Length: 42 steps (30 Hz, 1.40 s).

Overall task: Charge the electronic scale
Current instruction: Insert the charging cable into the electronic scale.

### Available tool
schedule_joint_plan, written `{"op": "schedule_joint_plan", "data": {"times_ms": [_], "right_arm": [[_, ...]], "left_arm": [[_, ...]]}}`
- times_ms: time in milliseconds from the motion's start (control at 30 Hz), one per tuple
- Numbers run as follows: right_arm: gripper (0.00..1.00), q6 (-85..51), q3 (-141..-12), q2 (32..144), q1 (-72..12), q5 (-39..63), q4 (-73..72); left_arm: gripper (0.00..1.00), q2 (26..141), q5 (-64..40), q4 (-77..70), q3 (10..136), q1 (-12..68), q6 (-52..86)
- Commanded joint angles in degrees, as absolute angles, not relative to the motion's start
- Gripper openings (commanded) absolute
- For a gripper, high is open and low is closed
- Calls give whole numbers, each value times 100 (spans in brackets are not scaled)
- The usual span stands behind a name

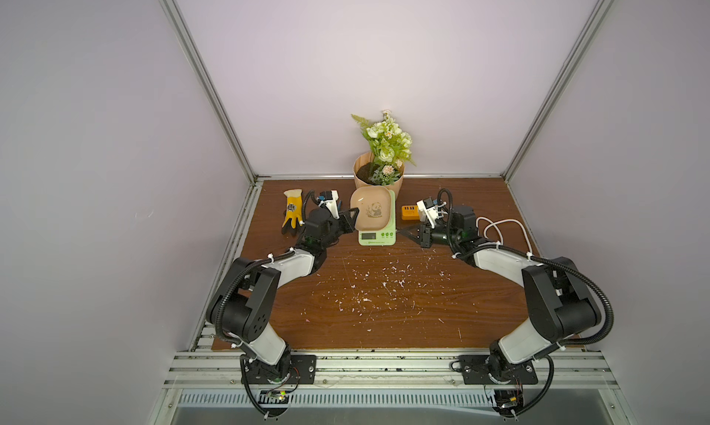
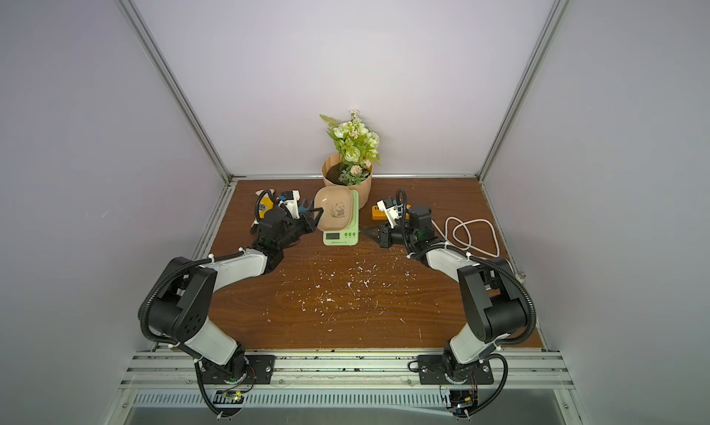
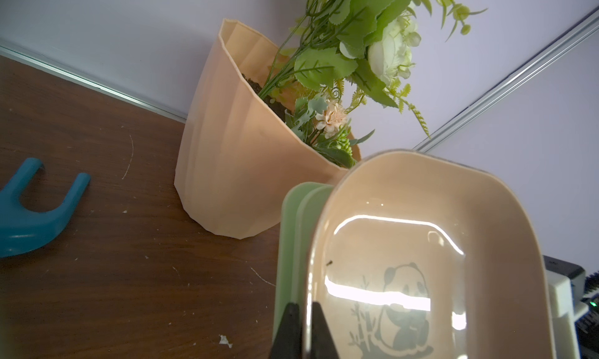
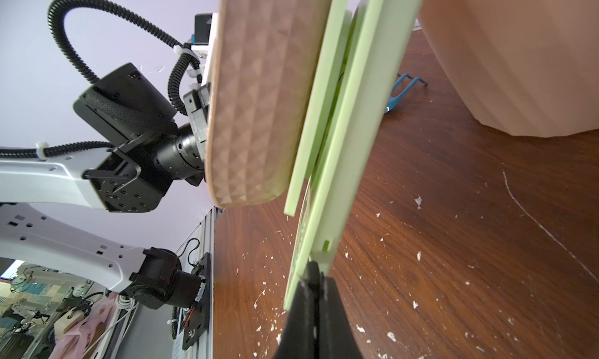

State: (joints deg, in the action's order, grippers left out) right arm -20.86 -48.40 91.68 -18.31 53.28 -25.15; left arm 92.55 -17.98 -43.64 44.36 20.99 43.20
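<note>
Above the back centre of the brown table [image 1: 384, 308], just in front of the flower pot [image 1: 378, 177], the electronic scale [image 1: 377, 237] is held in the air, display facing the robot.

- Its tan panda tray [image 1: 370, 212] sits shifted toward the left arm and tilted. The right wrist view shows its underside lying against the green platform.
- White cable [image 1: 503, 227]: loose loops on the table beyond the right arm, well apart from the scale. Neither plug end can be made out.
- Orange power strip [image 1: 409, 212]: just right of the scale, partly behind the right wrist.
- Left gripper [image 3: 304, 325]: 2 fingers pinched closed on the tray's near rim.
- Right gripper [image 4: 312, 282]: jaws closed, tips against the scale's right front edge, beside a small notch [image 4: 325, 244]. Cannot tell whether anything is pinched between them.

Progress, judged: early. Both arms are at the scale, 1 holding the tray and 1 against the edge, but no cable is seen in the scale or in either gripper. Left to do: find the port, fetch the plug, seat it, confirm power at the strip.
</note>
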Motion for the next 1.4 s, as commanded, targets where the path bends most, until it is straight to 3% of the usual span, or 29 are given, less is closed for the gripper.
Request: {"op": "schedule_joint_plan", "data": {"times_ms": [0, 1367], "right_arm": [[0, -1836, -5078, 8921, -1858, 5331, -2442], [0, -2019, -5102, 8867, -1772, 5331, -2610]], "left_arm": [[0, 9202, -1953, -4995, 4722, 2162, 4533], [0, 9338, -2172, -4950, 4877, 2232, 4610]]}}
